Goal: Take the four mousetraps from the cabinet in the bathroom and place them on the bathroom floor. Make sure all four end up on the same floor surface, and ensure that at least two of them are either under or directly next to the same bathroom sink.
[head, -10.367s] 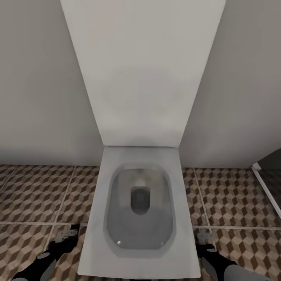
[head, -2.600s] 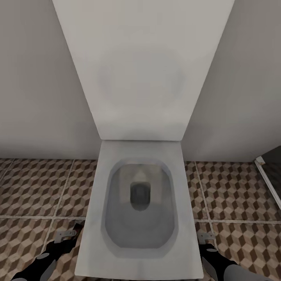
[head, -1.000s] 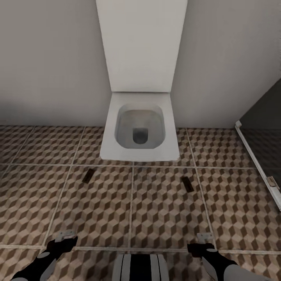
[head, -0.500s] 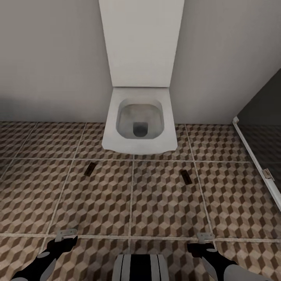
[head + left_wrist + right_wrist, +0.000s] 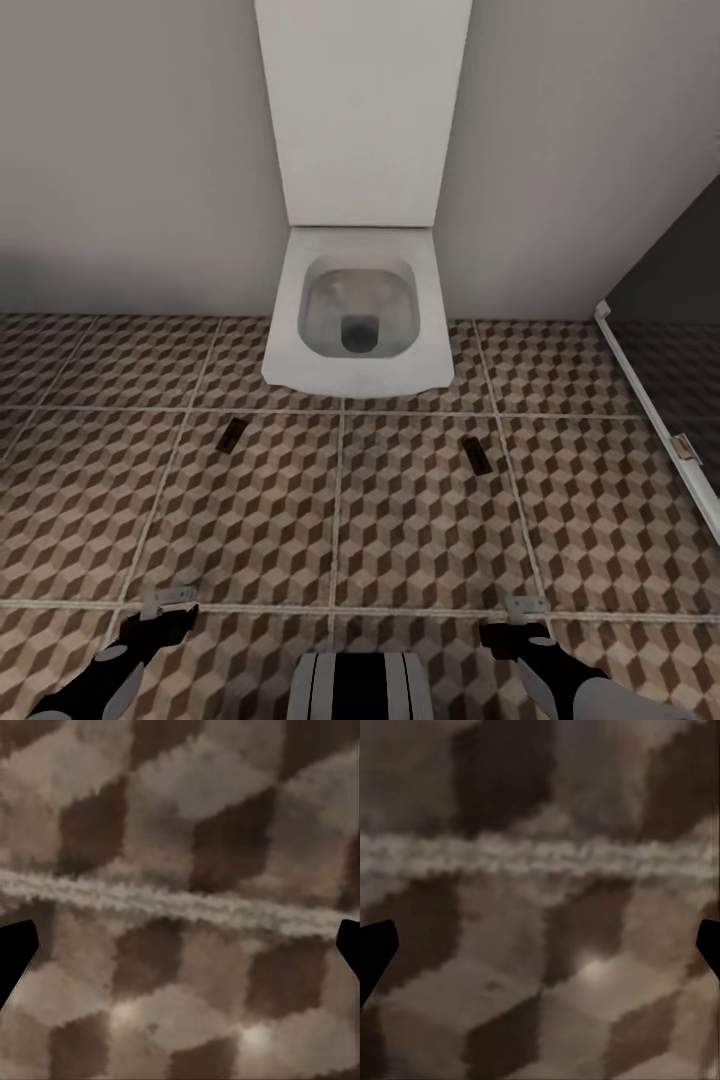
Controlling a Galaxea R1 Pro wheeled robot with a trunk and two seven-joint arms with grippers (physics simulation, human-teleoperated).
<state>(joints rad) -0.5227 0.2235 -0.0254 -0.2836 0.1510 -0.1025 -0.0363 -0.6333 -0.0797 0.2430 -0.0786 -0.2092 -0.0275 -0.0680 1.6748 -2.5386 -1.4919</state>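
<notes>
— Backing off has shrunk the toilet (image 5: 358,310) in my head view; what lies ahead of my grippers?

— Two mousetraps (image 5: 231,435) on the bathroom floor (image 5: 420,520), one well ahead of my left gripper (image 5: 165,602), the other (image 5: 478,455) ahead of my right gripper (image 5: 525,607), both just in front of the toilet.

— What are they holding?

— Nothing: both are spread wide over bare tile, the wrist views agree.

— Progress?

— I judge about half done. Two traps are down, though beside a toilet, not a sink; two more should be waiting in the cabinet
</notes>
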